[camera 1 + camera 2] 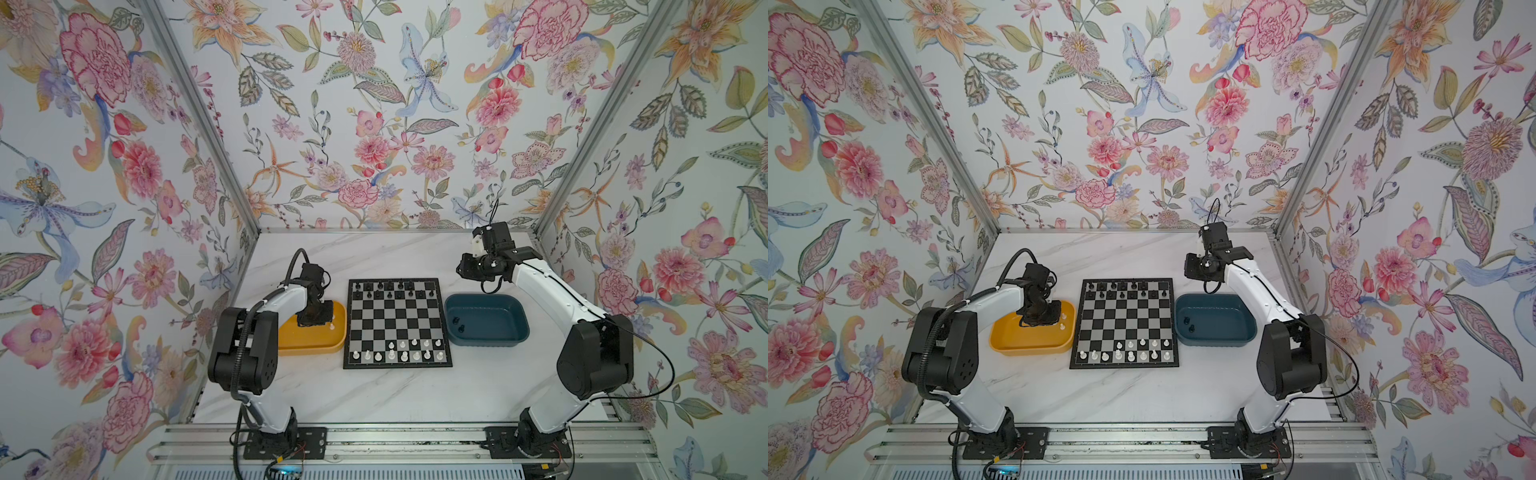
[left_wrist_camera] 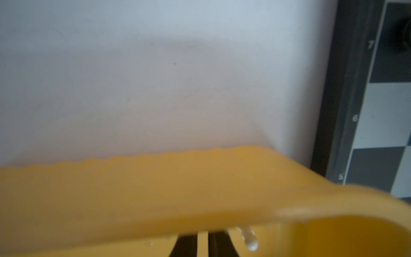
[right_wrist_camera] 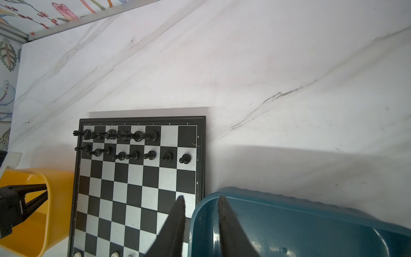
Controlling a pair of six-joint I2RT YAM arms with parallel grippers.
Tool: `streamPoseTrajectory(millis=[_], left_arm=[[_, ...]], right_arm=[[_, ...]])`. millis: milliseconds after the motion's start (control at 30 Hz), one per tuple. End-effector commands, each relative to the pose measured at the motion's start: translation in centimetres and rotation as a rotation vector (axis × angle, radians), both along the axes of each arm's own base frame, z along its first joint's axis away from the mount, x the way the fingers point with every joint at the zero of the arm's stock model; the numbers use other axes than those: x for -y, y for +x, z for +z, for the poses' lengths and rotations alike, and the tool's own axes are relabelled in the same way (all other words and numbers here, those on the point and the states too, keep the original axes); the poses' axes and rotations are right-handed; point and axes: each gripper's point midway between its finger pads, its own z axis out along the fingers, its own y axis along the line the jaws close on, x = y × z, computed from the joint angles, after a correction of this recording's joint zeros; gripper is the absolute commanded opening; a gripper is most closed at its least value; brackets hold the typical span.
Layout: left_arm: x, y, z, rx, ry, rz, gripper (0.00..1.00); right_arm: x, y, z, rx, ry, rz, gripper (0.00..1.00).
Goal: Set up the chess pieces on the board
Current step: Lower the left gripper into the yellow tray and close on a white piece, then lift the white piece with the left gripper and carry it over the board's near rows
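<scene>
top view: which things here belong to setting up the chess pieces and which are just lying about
Job:
black-and-silver checked chessboard
tiny black plastic chessmen and white ones on it
yellow plastic tray holding two white pieces
dark blue plastic tray holding two black pieces

Just there:
white marble tabletop
floral-papered walls

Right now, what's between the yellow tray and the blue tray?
The chessboard, flanked by the yellow tray and dark blue tray; visible in both top views.
</scene>
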Motion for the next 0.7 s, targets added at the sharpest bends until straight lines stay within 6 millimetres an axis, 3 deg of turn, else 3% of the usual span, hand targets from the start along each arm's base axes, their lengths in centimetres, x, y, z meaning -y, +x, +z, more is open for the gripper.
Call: streamPoseTrajectory(millis=[0, 167, 367, 500, 667], left_arm=[[0.5, 0.3, 0.7, 0.003, 0.006, -0.013, 0.05], [0.7, 0.6, 2.5, 0.031, 0.024, -0.025, 0.04], [1.3, 1.4, 6.9, 0.106, 0.065, -0.047, 0.04], [3.3, 2.1, 10.2, 0.172, 0.058, -0.101, 0.04], [6.7, 1.8, 11.4, 0.178, 0.053, -0.204, 0.04]], right_arm=[[0.2, 0.0, -1.0, -0.025, 0.004, -0.013, 0.28], [0.2, -0.1, -1.1, -0.027, 0.006, -0.012, 0.27], [0.3, -0.4, -1.0, -0.023, 0.006, -0.010, 0.27], [0.4, -0.7, -1.2, -0.024, 0.005, -0.011, 0.27], [0.3, -0.8, -1.3, -0.026, 0.016, -0.006, 0.27]])
